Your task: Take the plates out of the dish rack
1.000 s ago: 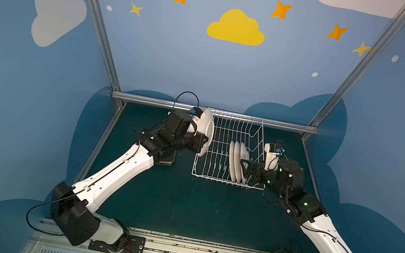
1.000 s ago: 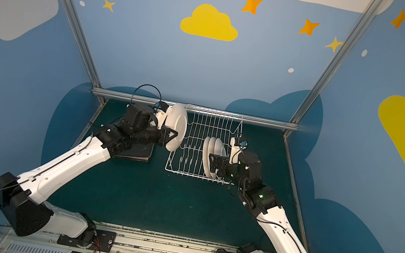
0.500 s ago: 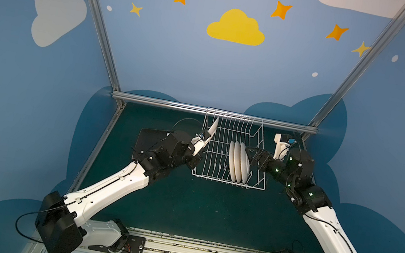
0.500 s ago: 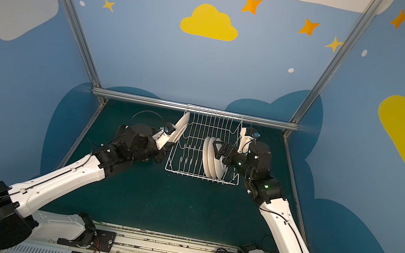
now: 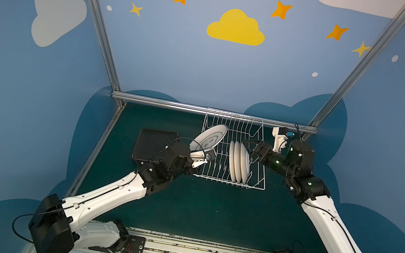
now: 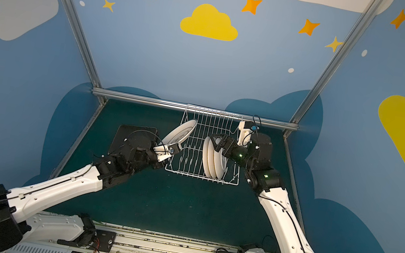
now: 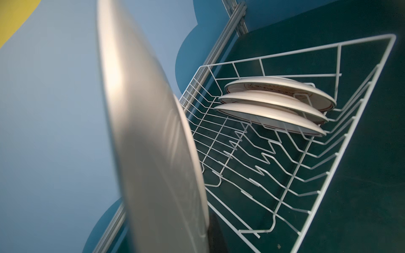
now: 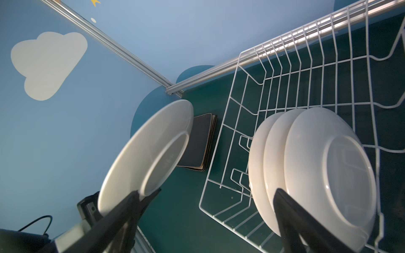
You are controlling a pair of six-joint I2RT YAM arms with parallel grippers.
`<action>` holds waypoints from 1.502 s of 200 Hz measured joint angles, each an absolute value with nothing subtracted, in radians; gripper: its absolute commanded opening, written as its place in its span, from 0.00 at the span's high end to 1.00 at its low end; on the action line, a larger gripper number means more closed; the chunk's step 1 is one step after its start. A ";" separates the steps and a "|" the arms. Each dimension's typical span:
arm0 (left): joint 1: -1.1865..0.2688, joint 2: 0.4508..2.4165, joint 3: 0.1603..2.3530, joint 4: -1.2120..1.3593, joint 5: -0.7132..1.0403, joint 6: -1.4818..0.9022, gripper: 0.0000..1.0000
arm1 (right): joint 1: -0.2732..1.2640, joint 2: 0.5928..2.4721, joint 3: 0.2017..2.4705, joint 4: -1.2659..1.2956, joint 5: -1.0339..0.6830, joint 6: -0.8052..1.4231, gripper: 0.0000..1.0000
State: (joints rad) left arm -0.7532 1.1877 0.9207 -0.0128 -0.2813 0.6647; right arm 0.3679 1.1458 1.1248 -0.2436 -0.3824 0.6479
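While the left gripper (image 5: 208, 154) is clamped on the lower rim of one round white plate (image 5: 209, 137), that plate hangs tilted above the left wall of the dish rack (image 5: 256, 183). It appears clear of the prongs. The right gripper (image 5: 248, 148) stands wide open and empty on the right side of the rack, level with the three racked plates (image 5: 238, 161). In the right wrist view one of its fingers (image 8: 291, 216) lies across the nearest plate. Contact cannot be confirmed.

Hazards from this position:
- A rim-only grip on a glossy surface gives little hold. Fast wrist rotation could let the held plate pivot or slip out.
- A low carry path could strike the plate against the rack wire or against the square plates (image 5: 149, 141) stacked on the desk (image 5: 208, 212) just left of the rack.
- The racked plates stand close together and lean the same way. A sideways push from a finger could tip all three.
- Closing the wide jaws without alignment could catch two rims at once.

Appearance: the round plates are shallow and smooth, with plain white backs and a raised foot ring. The left wrist view shows a reddish print line on the faces of the racked plates (image 7: 276, 105). The held plate's face shows a faint printed centre. The square plates lie dark side up.
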 measured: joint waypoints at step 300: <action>-0.924 1.343 0.866 0.271 -0.472 1.143 0.95 | 0.436 1.385 1.240 -0.348 -0.504 0.653 0.52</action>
